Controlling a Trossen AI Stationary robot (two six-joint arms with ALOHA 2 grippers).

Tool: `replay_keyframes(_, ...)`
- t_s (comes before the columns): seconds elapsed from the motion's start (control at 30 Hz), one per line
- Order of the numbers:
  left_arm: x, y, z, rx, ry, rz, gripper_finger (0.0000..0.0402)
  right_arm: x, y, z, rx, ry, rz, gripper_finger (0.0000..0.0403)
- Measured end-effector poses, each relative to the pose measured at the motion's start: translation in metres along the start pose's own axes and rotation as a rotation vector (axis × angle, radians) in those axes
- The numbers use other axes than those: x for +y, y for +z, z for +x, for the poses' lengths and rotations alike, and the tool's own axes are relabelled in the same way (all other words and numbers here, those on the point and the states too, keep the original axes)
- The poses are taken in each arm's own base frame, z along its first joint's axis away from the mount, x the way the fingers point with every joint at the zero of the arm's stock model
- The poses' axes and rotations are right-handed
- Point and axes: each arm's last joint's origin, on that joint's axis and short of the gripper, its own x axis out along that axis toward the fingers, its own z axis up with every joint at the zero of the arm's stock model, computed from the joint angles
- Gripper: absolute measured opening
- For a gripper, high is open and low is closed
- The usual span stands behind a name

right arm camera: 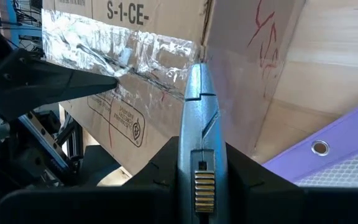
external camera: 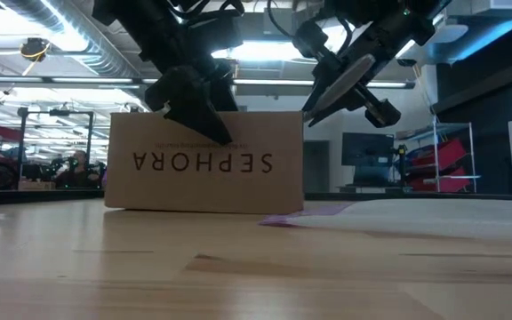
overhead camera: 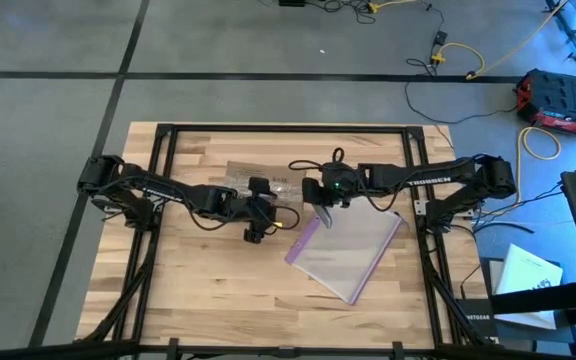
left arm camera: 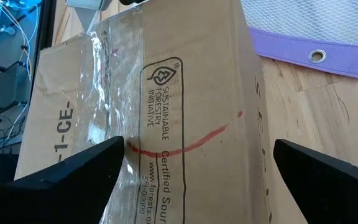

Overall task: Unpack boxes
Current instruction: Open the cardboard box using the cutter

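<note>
A brown cardboard box (external camera: 204, 160) with upside-down SEPHORA lettering rests on its bottom on the wooden table. Clear tape (right arm camera: 129, 53) covers its top seam. My left gripper (left arm camera: 197, 155) stands open over the box's top (left arm camera: 191, 93), with one finger (left arm camera: 86, 165) over the taped top and the other (left arm camera: 319, 168) past the box's side. My right gripper (right arm camera: 197, 162) is shut on a grey knife-like tool (right arm camera: 197, 118) that points at the tape. In the high view my left gripper hides part of the box (overhead camera: 253, 178). My left gripper: I cannot tell whether its fingers touch the box. My right gripper pinches the grey tool's ribbed handle (right arm camera: 197, 183) between its two fingers. The tool lies along the fingers and slants down toward the box. Its tip (right arm camera: 194, 71) is at the taped seam; whether it touches cannot be told.
A clear plastic bag with a purple edge (overhead camera: 353, 250) lies flat on the table to the right of the box and nearer the front. Black frame rails (overhead camera: 168, 135) run along the table's far edge and both sides. Bare wood (overhead camera: 208, 280) lies toward the near edge.
</note>
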Motion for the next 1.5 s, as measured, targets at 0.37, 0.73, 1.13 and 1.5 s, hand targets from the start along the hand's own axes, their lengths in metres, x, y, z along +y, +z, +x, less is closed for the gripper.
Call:
replay_keyframes(0.37, 0.001, 0.000, 0.002, -0.006, 0.005, 0.007, 0.0400, 0.000, -0.001, -0.001, 0.018, 0.001, 0.009, 0.0051)
replay_keyframes(0.73, 0.010, -0.001, 0.007, -0.006, 0.016, -0.010, 0.0400, 0.005, -0.002, -0.003, 0.067, -0.002, 0.033, 0.0051)
replay_keyframes(1.13, 0.014, 0.001, 0.008, -0.037, 0.047, -0.016, 0.0400, 0.016, -0.001, -0.013, 0.063, -0.057, 0.012, 0.0051)
replay_keyframes(1.5, 0.014, 0.003, 0.008, -0.056, 0.053, -0.019, 0.0400, 0.015, 0.000, -0.013, 0.034, -0.064, 0.019, 0.0051)
